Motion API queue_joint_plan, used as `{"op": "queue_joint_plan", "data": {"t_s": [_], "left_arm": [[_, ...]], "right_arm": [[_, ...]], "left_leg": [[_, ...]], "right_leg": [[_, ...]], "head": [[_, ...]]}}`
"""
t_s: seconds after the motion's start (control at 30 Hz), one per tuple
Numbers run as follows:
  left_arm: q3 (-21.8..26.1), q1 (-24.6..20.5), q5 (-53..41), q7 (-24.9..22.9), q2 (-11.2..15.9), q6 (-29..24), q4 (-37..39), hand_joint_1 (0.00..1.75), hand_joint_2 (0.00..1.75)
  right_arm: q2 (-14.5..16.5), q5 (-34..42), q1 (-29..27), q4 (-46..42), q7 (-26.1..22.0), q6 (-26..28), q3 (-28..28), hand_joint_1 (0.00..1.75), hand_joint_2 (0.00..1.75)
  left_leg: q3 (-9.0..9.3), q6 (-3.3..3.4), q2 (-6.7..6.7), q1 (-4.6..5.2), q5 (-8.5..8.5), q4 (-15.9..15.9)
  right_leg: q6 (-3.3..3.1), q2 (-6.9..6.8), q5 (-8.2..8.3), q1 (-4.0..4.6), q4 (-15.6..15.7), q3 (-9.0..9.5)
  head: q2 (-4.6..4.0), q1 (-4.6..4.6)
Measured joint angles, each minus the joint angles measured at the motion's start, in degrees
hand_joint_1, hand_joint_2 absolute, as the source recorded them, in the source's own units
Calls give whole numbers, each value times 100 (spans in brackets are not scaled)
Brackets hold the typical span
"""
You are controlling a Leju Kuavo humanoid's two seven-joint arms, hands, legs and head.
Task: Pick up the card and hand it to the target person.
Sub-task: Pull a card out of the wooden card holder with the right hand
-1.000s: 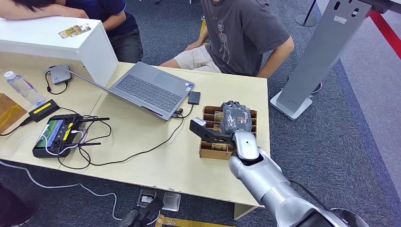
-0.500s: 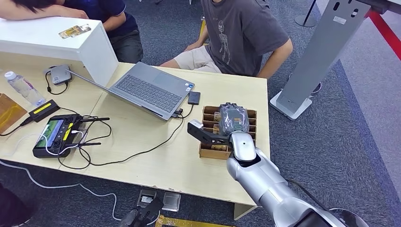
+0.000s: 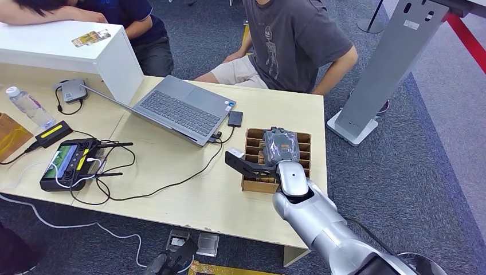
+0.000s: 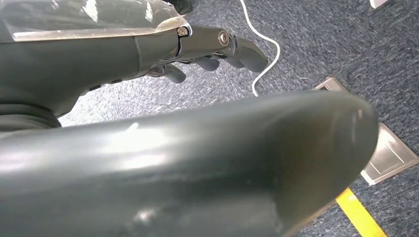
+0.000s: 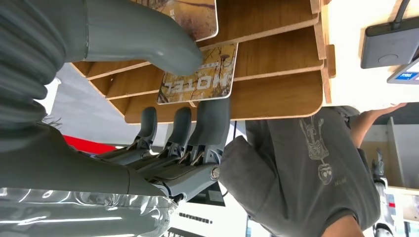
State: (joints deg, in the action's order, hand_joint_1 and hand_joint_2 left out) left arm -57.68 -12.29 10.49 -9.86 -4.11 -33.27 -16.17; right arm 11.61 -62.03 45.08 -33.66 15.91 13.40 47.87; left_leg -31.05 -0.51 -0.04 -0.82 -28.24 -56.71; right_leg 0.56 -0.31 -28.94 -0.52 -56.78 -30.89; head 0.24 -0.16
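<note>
Lowered since earlier, right hand (image 3: 280,146) spreads over card (image 5: 197,81) and rack (image 3: 255,184); grip unclear.

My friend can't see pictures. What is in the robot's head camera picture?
The right robot hand reaches over a slotted brown wooden card rack on a pale wooden table. An open grey laptop lies nearby, and a person in a grey T-shirt sits behind the table.

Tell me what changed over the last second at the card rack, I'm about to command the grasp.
The right hand has slid a little toward the robot's left over the wooden card rack and settled lower. In the right wrist view its thumb and fingers bracket a hotel card without lifting it. The laptop, the controller and the seated person are unchanged.
</note>
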Motion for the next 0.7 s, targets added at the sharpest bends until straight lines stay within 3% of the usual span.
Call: {"op": "queue_joint_plan", "data": {"t_s": [0.3, 0.7], "left_arm": [[0, 4, 3, 0, 1, 0, 0, 0, 0], [0, 9, 22, 3, 2, -5, 0, 0, 0]], "right_arm": [[7, 4, -8, 23, 26, -46, 7, 133, 175], [8, 33, 1, 22, 23, -4, 67, 137, 175]], "left_leg": [[0, 0, 0, 0, 0, 0], [0, 0, 0, 0, 0, 0]], "right_leg": [[0, 0, 0, 0, 0, 1], [0, 0, 0, 0, 0, 1]], "head": [[0, 1], [0, 1]]}}
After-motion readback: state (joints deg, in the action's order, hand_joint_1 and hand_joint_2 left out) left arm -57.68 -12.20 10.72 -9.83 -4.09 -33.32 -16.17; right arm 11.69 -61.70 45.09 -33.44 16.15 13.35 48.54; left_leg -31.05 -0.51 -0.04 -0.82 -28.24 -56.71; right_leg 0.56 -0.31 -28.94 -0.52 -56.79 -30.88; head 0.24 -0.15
